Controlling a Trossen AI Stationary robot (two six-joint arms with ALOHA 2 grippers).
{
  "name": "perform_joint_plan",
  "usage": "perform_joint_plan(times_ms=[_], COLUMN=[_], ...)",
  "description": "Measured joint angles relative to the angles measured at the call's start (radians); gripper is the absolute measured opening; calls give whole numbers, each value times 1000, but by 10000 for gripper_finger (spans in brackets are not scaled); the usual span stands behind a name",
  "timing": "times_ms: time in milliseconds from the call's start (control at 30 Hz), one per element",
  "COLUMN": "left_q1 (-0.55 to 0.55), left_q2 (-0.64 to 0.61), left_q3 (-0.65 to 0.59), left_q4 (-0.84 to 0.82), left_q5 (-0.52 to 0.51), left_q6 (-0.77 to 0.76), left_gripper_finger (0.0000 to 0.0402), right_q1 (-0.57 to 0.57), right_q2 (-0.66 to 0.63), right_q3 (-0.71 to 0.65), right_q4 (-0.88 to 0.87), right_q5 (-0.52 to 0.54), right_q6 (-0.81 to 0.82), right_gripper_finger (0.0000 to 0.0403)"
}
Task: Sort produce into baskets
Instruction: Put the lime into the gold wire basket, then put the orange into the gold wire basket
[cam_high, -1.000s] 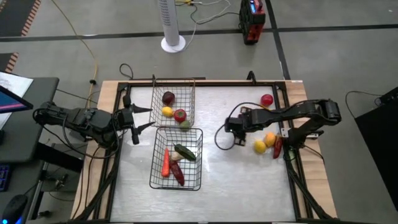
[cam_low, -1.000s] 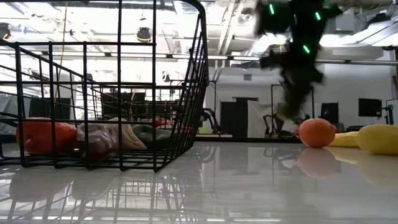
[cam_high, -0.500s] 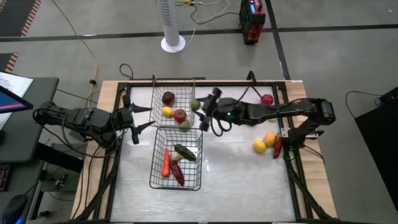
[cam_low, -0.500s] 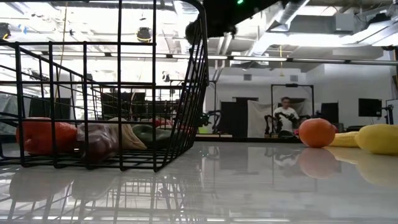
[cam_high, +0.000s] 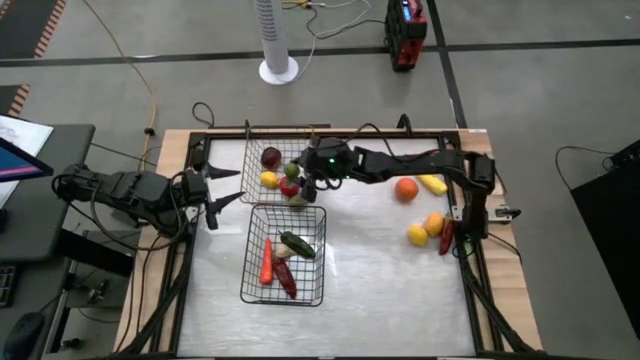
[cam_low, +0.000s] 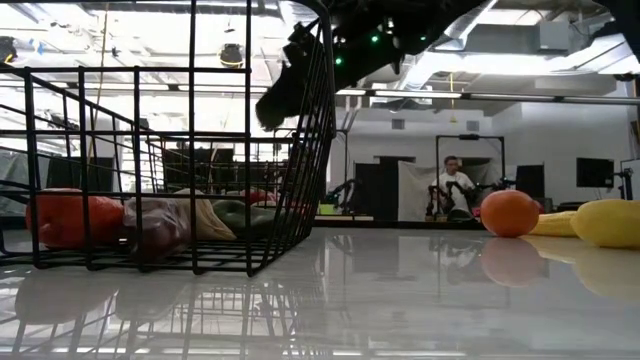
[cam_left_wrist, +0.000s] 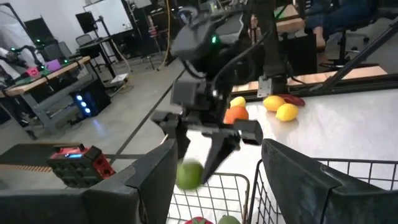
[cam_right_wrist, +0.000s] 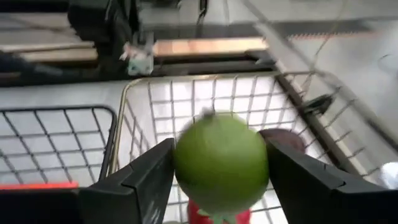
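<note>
Dropping is judged under way: a round green piece (cam_right_wrist: 220, 163) is seen between the spread fingers of the right gripper (cam_high: 312, 178), above the far basket (cam_high: 252, 152) at upper centre of the high view, over a red piece (cam_high: 289, 185). In the left wrist view it looks free of the fingers. A bounce over the mesh wall could follow. The left gripper (cam_high: 222, 187), half spread and empty, waits at the frame's left.
</note>
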Motion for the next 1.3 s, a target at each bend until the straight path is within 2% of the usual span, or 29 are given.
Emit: perform_joint_plan(times_ms=[133, 267, 467, 567, 733, 967, 1100, 1233, 1300], left_q1=[0, 0, 0, 0, 0, 0, 0, 0, 0], left_q2=[1, 1, 1, 2, 2, 2, 2, 2, 2], left_q3=[0, 0, 0, 0, 0, 0, 0, 0, 0], left_q4=[-1, -2, -44, -46, -51, -52, -40, -39, -39], left_q5=[0, 1, 2, 2, 4, 18, 14, 8, -3], left_q6=[8, 6, -22, -32, -63, -72, -54, -43, -37], left_gripper_finger=[223, 223, 223, 223, 223, 223, 223, 223, 223], right_q1=[-2, -4, -9, -18, -47, -140, -173, -198, -203], right_q2=[13, -23, -153, -211, -363, -546, -580, -598, -598], right_q3=[61, 86, 90, 70, -96, -395, -496, -548, -569], right_q4=[-123, -253, -626, -802, -880, -943, -1017, -992, -966], right_q5=[-10, 50, 256, 316, 347, 332, 317, 311, 258], right_q6=[-9, -32, -15, 42, 114, 248, 265, 291, 301], right_gripper_finger=[299, 312, 311, 311, 311, 317, 338, 369, 384])
